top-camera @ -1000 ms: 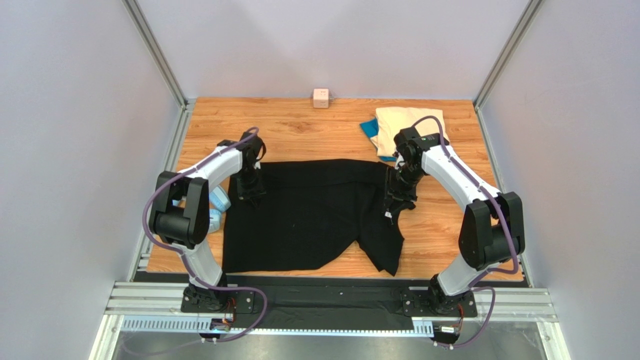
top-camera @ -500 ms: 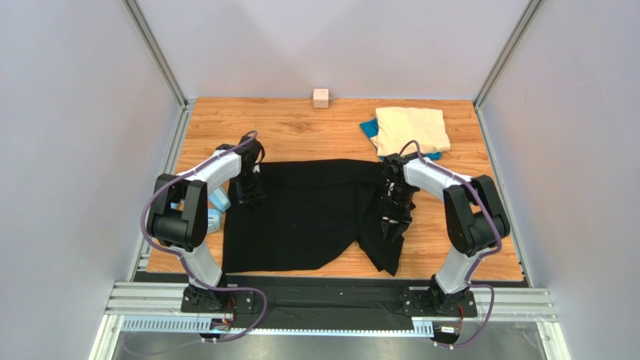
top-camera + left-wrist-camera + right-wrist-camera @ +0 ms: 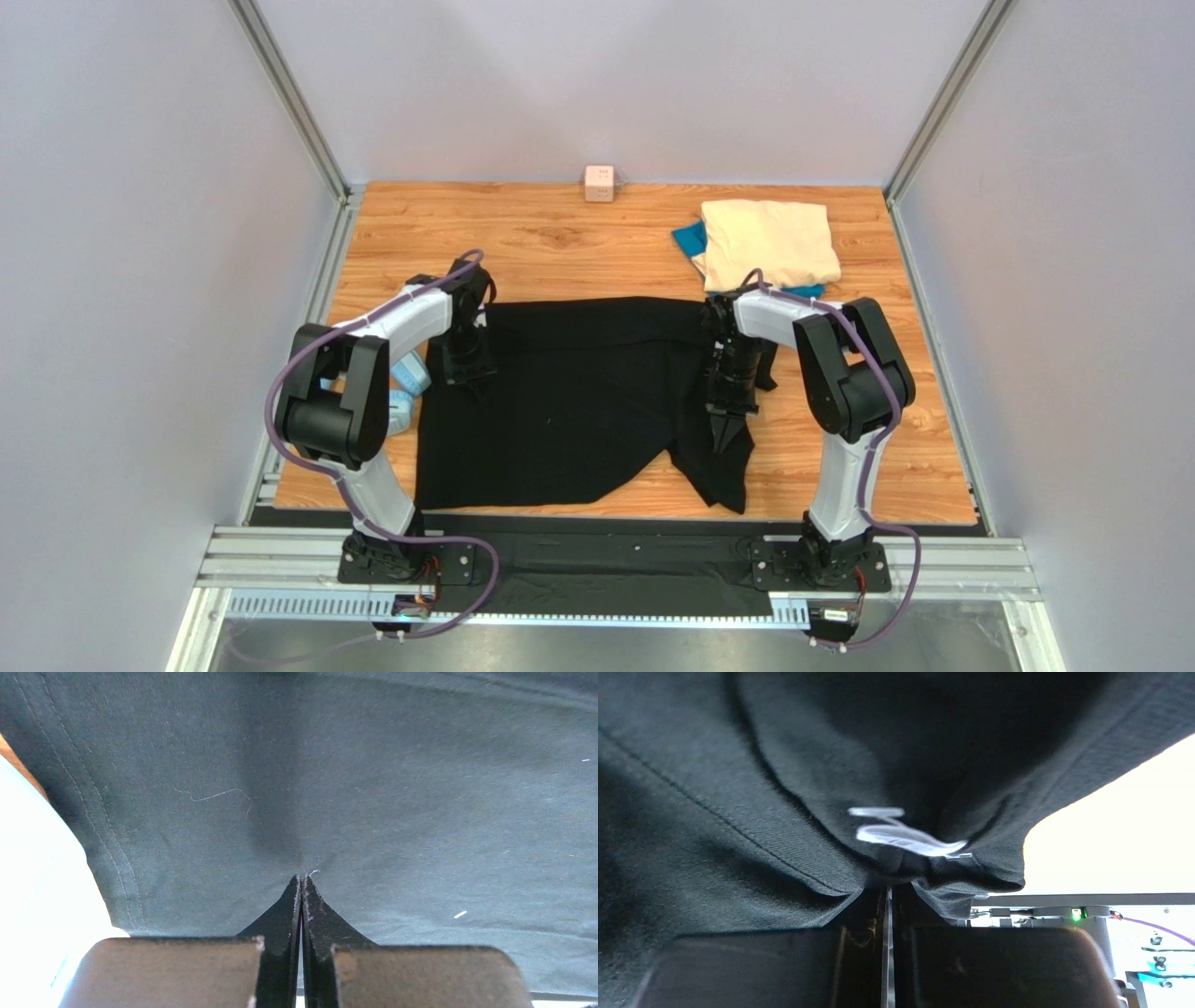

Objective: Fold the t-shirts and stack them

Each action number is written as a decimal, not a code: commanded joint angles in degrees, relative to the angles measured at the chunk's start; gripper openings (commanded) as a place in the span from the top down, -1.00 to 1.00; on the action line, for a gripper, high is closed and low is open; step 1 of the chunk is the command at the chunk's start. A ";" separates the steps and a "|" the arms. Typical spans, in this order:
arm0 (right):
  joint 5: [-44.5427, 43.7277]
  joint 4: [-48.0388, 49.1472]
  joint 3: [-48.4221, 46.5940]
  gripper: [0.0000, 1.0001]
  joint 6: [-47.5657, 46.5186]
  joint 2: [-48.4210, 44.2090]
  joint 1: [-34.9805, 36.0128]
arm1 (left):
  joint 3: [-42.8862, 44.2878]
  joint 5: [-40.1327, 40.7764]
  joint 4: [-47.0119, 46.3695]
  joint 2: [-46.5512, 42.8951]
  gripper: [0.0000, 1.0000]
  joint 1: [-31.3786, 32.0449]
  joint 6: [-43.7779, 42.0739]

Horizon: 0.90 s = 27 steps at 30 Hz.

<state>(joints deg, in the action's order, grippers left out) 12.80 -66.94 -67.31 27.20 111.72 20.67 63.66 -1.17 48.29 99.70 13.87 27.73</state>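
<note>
I have the black t-shirt (image 3: pixel 561 406) spread over the middle of the wooden bench (image 3: pixel 561 238), nearer the near edge than the far one. It is matte, finely knit cloth, mostly flat. Its long axis runs left to right, with its far edge roughly parallel to the bench's far edge. On its right side the cloth is bunched into a loose flap that tapers towards the near edge.

My left gripper (image 3: pixel 302 882) sits at the shirt's far-left corner. Its fingers are pressed together with no gap, and faint creases in the cloth run into the tips, so it is pinching a small fold. A double-stitched hem runs just left of it in the wrist view. My right gripper (image 3: pixel 887 889) is on the bunched right side, closed tight on at most a thin fold of cloth. A small white label (image 3: pixel 906 836) shows right above its fingers there.

The cream-beige t-shirt (image 3: pixel 769 241) lies folded into a neat rectangle near the far-right corner. It rests on the blue t-shirt (image 3: pixel 687 238), which shows only at the stack's left and near edges. A light-blue plastic ring (image 3: pixel 407 375) lies by the left edge, touching the black shirt's side. A small pink cube (image 3: pixel 599 182) sits at the middle of the far edge.
</note>
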 commanded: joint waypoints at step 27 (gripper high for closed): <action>-9.02 0.40 -8.10 1.00 -5.75 -0.80 -16.00 | -7.23 3.98 -1.10 -1.35 1.00 0.19 1.45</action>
<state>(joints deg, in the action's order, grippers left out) 5.80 -67.42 -75.42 22.81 112.31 5.58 59.59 0.14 47.59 99.35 14.09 27.99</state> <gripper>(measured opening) 0.007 0.003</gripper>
